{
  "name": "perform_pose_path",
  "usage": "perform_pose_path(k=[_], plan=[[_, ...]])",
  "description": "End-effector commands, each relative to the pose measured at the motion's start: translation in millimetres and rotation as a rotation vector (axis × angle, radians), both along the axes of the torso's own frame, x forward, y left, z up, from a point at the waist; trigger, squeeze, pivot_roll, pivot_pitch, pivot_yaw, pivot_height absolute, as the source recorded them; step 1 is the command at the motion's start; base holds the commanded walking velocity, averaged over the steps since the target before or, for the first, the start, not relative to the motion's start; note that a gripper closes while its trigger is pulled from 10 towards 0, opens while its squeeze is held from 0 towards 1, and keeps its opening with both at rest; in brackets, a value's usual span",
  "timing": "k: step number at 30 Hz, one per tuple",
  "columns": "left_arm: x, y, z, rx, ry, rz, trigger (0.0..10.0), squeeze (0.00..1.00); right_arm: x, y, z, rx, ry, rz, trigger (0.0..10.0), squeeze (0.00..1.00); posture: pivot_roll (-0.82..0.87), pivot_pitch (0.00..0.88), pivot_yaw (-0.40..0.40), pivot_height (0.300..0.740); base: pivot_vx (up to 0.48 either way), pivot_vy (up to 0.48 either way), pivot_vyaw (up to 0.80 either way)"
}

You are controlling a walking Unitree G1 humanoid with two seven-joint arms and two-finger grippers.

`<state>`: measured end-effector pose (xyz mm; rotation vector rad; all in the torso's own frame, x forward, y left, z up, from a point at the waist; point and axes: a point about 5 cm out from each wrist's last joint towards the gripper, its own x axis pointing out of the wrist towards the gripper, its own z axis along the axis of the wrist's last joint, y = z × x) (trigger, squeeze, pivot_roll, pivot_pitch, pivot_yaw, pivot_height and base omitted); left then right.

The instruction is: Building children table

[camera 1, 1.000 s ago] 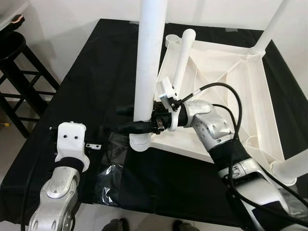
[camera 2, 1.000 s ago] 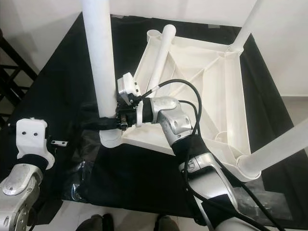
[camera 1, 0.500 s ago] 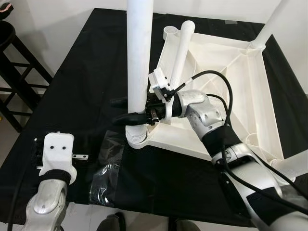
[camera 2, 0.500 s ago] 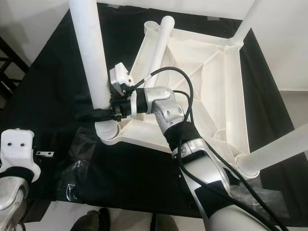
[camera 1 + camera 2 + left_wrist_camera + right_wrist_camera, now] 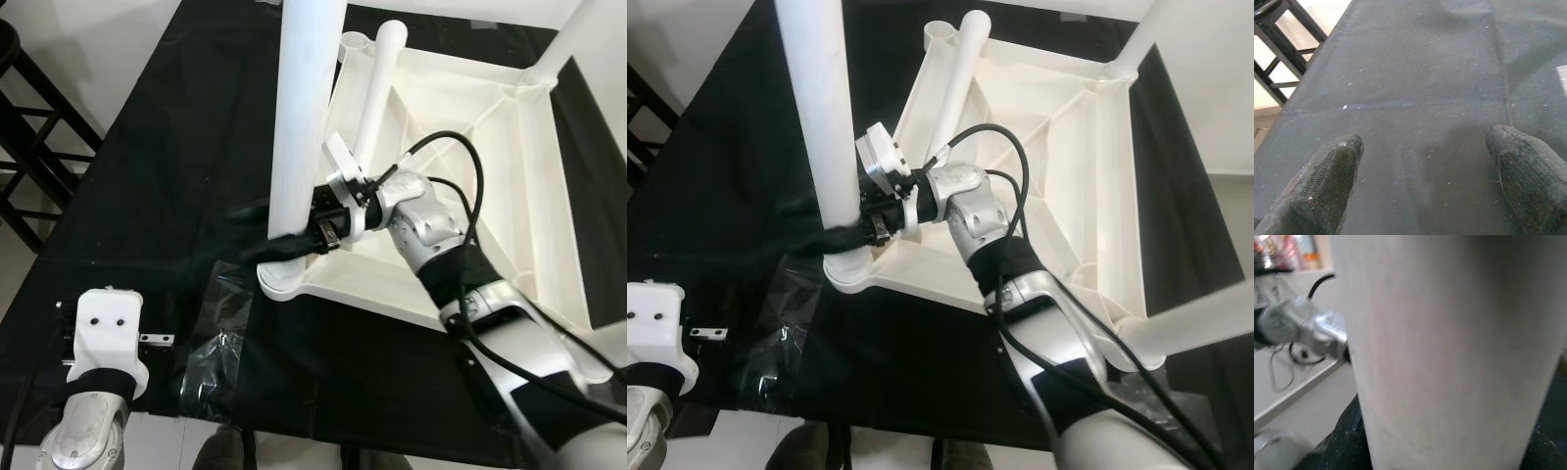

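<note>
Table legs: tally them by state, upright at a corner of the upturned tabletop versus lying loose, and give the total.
Upright at a corner: 3 (gripped leg, far-right leg, near-right leg)
Lying loose on the tabletop's underside: 1 (loose leg)
Total: 4

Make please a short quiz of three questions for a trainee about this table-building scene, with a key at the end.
1. True or false: the right gripper is shut on the upright leg standing in the corner socket.
2. What lies loose inside the upturned tabletop: A) a screwdriver, B) a spare leg, C) a cup?
3. Fill in: the left gripper is ____ above the black cloth.

Key
1. True; its fingers close on the leg just above the socket.
2. B
3. open; it holds nothing.
</note>
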<state>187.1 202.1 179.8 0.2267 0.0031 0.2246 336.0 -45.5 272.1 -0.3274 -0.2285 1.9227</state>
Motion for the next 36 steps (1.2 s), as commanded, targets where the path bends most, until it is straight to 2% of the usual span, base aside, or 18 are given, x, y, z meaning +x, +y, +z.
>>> perform_pose_path(k=[1,8,16,18,22,27,32,36], plan=[[-5.2,-0.3,-3.4,-0.003,0.029,0.008,10.0,0.0,-4.3,-1.7,-21.4,-0.101,0.046,0.044,10.0,0.0,0.12,0.358,-0.075,0.74,0.0,0.0,0.0],[-10.3,-1.2,-3.2,-0.005,0.037,0.014,10.0,0.0,-1.3,-2.2,-20.6,-0.144,-0.002,0.037,10.0,0.0,0.12,0.37,-0.083,0.74,0.0,0.0,0.0],[-13.3,-1.7,-3.0,-0.009,0.047,0.021,10.0,0.0,8.8,-3.1,-12.5,-0.067,0.003,-0.008,10.0,0.0,0.13,0.376,-0.084,0.74,0.0,0.0,0.0],[-12.5,-0.6,-3.3,-0.011,0.051,0.022,10.0,0.0,10.6,-3.5,-8.2,-0.007,0.027,-0.017,10.0,0.0,0.12,0.378,-0.082,0.74,0.0,0.0,0.0],[-12.0,-0.2,-3.3,-0.012,0.052,0.021,10.0,0.0,8.7,-4.6,-10.4,-0.009,0.033,-0.007,10.0,0.0,0.13,0.378,-0.082,0.74,0.0,0.0,0.0],[-10.5,1.1,-3.1,-0.012,0.053,0.022,10.0,0.0,-8.1,-13.0,-24.7,-0.144,0.038,0.083,10.0,0.0,0.13,0.378,-0.081,0.74,0.0,0.0,0.0],[-9.4,2.0,-3.5,-0.012,0.055,0.022,10.0,0.0,-11.3,-16.6,-27.9,-0.211,0.039,0.1,10.0,0.0,0.12,0.375,-0.077,0.74,0.0,0.0,0.0],[-9.3,2.1,-3.7,-0.012,0.056,0.022,10.0,0.0,-14.2,-21.7,-27.5,-0.253,0.082,0.11,10.0,0.0,0.13,0.374,-0.077,0.74,0.0,0.0,0.0]])
